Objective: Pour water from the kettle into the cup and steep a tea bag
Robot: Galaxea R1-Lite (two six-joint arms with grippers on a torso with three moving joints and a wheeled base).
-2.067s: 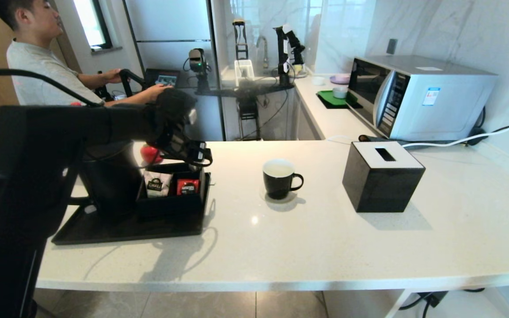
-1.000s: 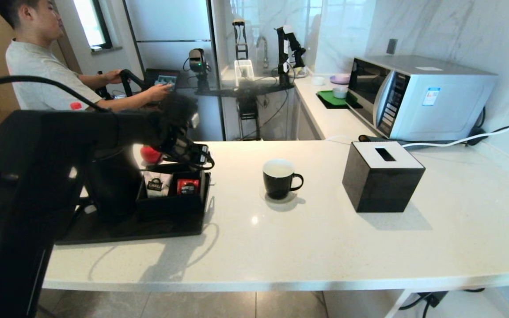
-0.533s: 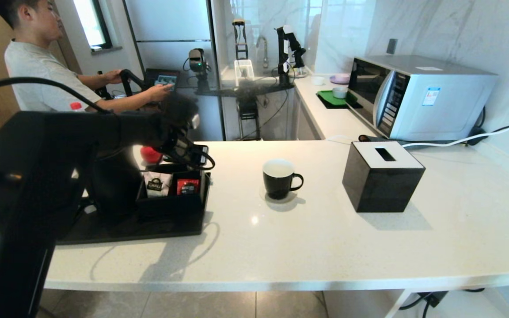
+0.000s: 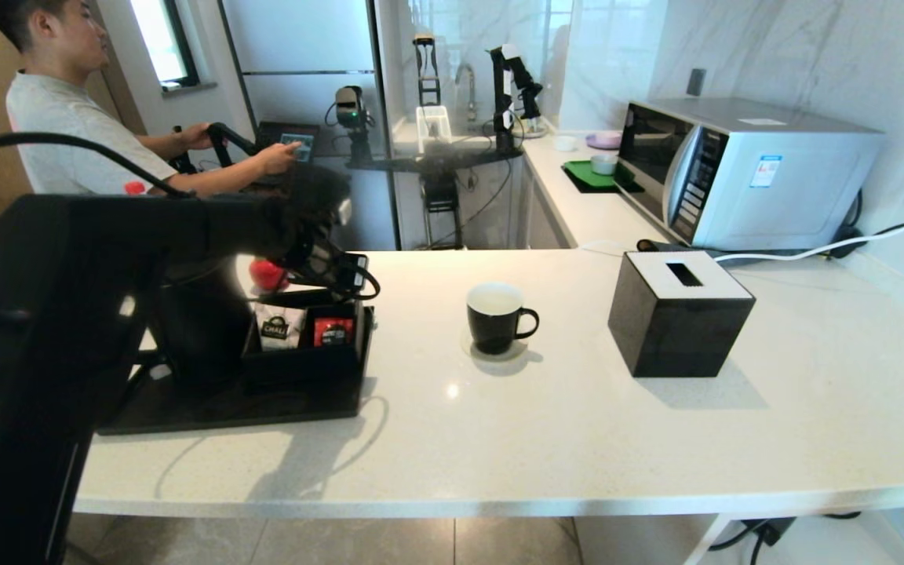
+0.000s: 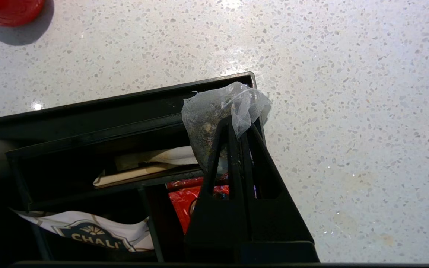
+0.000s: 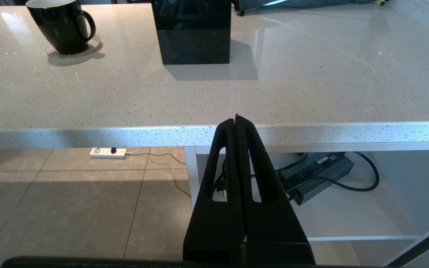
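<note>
- Tea bag [image 5: 214, 111] is pinched between the two fingers of the left gripper [image 5: 237, 128], its pale mesh bunched above the tips and dark leaves showing through.
- Left gripper [image 4: 346, 275] hangs over the far right corner of the black organiser box [image 4: 303, 357], which sits on a black tray [image 4: 224, 408].
- Below the gripper, the box compartments hold a red packet [image 5: 186, 203] and, further toward the robot's left, a white CHALI packet [image 5: 88, 236].
- Kettle [image 4: 197, 322] stands on the tray just left of the box, largely hidden behind the left arm.
- A red round object [image 5: 8, 9] lies on the counter [image 4: 577, 424] beyond the box, apart from it.
- Cup [image 4: 497, 316] stands on a clear coaster to the gripper's right, well apart from it, its handle pointing right and its white inside showing.
- Farther right, beyond the cup, sits a black tissue box [image 4: 679, 314], with a microwave [image 4: 742, 169] behind it against the wall.
- Right gripper [image 6: 237, 121] is parked low in front of the counter edge, its fingers pressed together with nothing between them.
- A person [image 4: 67, 110] stands behind the counter, at the far left.
</note>
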